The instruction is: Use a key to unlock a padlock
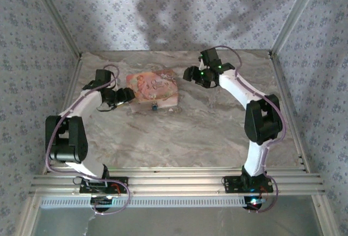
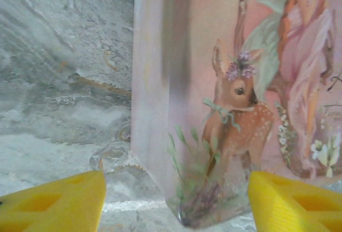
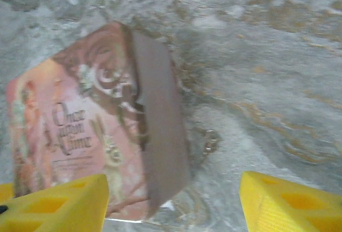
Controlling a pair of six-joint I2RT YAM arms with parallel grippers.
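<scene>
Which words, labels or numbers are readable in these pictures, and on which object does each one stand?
"Once upon a time": brown curly letters on the pink box, right wrist view; somewhat blurred, so probable.
Small lines under that title: too blurred to read.
Print at the box's right edge, left wrist view: too blurred to read.
Blue padlock: too small to show any mark.

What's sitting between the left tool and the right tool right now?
The pink-orange printed box lies on the marbled tabletop between the left tool and right tool in the top view. The tiny blue padlock sits at its near edge.
</scene>
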